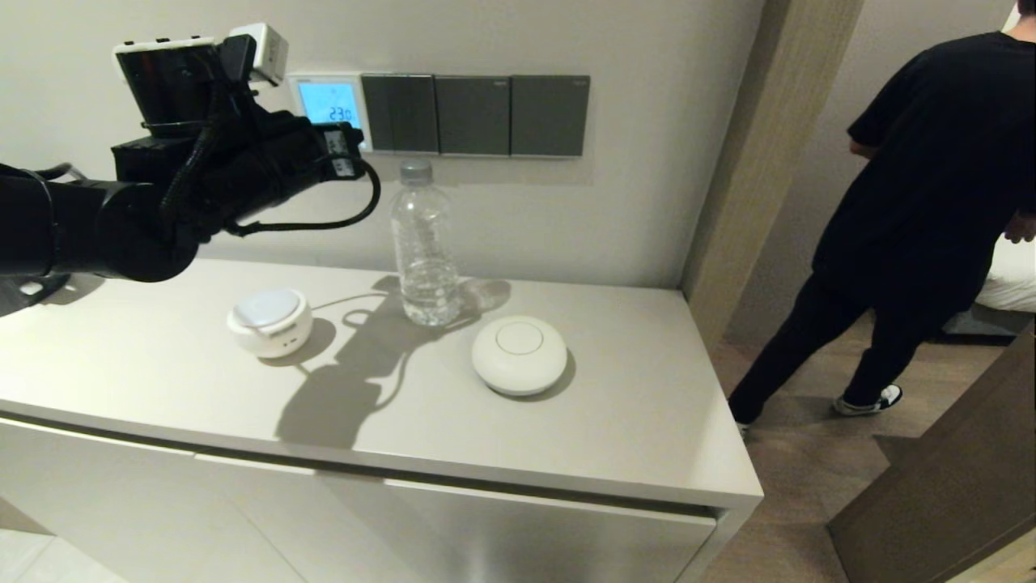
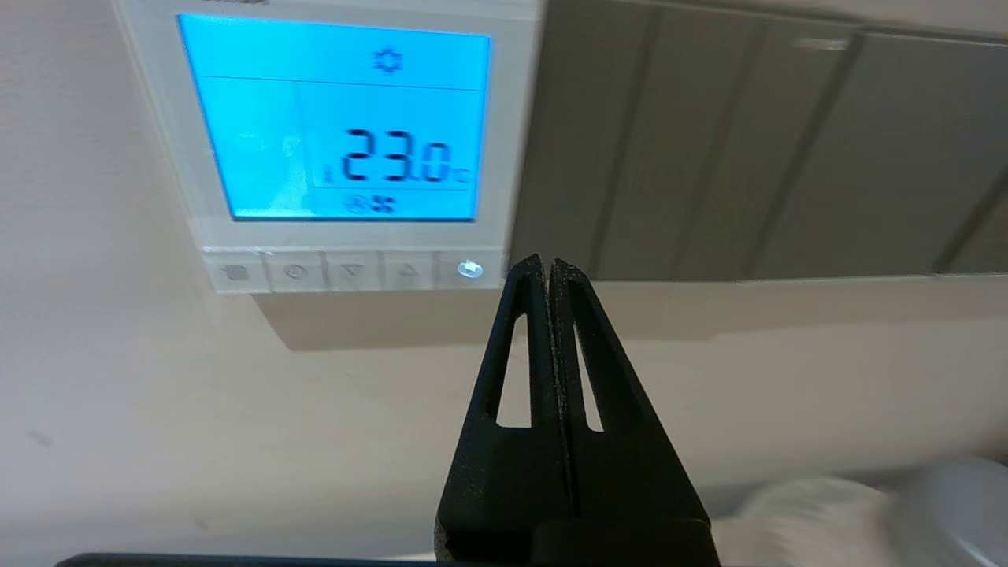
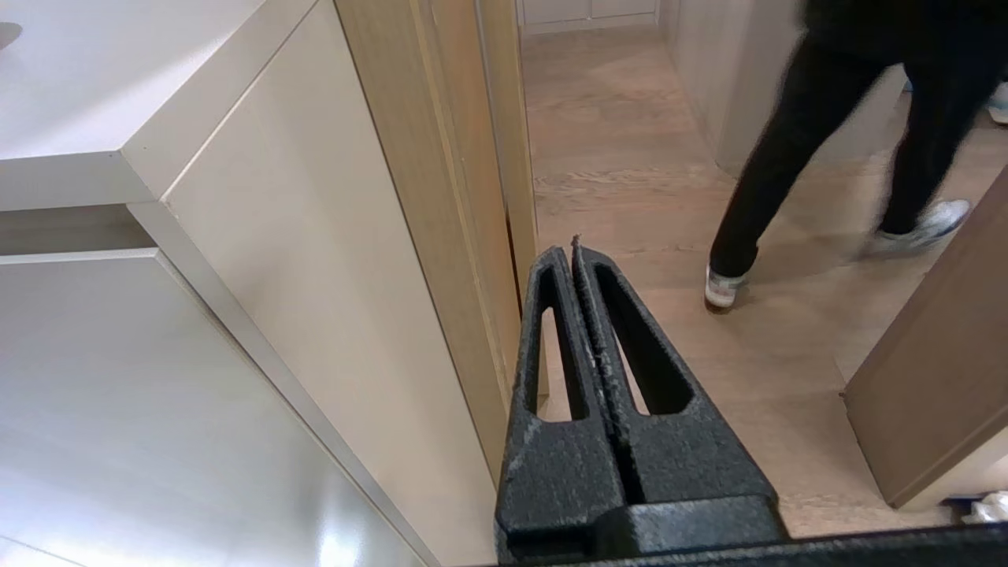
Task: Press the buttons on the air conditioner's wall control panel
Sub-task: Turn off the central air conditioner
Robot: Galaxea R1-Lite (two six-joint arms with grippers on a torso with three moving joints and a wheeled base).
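Observation:
The white wall control panel hangs on the wall, its screen glowing light blue and reading 23.0. A row of small pale buttons runs along its bottom edge; the rightmost one is lit. My left gripper is shut and empty, its tip just beside the panel's lower right corner, next to the lit button. In the head view my left gripper hides the panel's lower edge. My right gripper is shut and empty, parked low beside the cabinet, out of the head view.
Dark grey switch plates sit right of the panel. On the cabinet top stand a clear water bottle, a small white round device and a white dome. A person in black stands at the right.

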